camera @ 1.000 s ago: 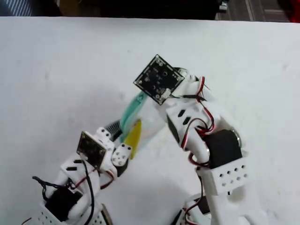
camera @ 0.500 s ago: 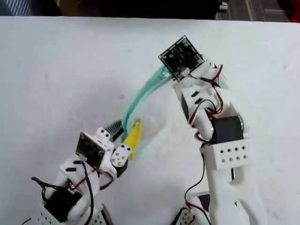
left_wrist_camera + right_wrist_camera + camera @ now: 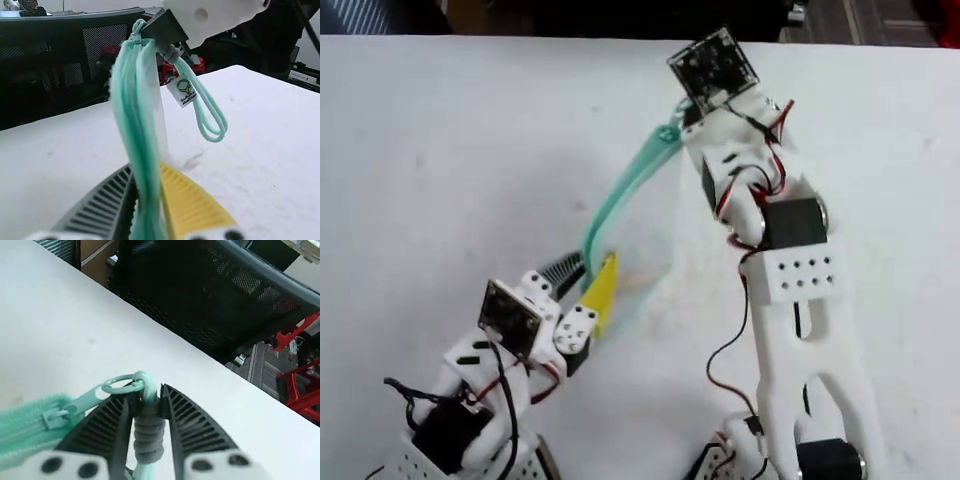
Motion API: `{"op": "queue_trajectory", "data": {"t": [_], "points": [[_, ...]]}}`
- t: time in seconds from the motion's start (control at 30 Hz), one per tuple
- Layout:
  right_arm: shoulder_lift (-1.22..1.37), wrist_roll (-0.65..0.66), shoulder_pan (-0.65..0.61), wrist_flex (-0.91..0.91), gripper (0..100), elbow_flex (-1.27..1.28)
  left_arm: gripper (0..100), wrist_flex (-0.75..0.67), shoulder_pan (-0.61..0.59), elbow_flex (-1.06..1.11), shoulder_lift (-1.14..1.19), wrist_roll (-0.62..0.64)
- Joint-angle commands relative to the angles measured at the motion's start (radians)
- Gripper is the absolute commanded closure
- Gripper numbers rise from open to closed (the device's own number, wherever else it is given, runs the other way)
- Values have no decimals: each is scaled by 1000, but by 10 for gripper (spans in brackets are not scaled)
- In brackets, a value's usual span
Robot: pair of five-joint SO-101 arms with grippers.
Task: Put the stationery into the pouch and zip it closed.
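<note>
Over table: clear pouch, mint zip taut; left claw clamps one end, right claw pinches pull cord.

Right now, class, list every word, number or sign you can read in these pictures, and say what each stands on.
No text can be read.
White tag on the pull cord of the pouch: a yellow bulb sign with tiny print, too small to read.

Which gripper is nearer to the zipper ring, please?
Right. The right gripper is shut on the cord right beside the ring; the left gripper clamps the pouch at its opposite end.
</note>
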Motion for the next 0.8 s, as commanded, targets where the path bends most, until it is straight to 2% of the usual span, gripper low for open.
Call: {"op": "queue_trajectory", "data": {"t": [0.0,0.1,0.3,0.33,0.47,0.5,0.57,0.77], "points": [[30,-20,125,5,982,-81,979,46,-1,-32,1,-31],[30,-8,116,8,982,-81,979,46,-1,-31,1,-74],[28,-6,113,42,965,-84,979,43,-1,-28,1,-72],[28,-6,102,76,920,-87,979,37,-1,-21,1,-72],[-38,-8,76,240,622,-86,978,-63,-2,43,1,-75],[-68,-8,76,285,587,-86,978,-95,-2,63,1,-75],[-142,-8,81,349,600,-84,977,-144,-30,91,1,-75],[-278,-8,197,421,766,-57,977,-247,-213,75,2,-75]]}}
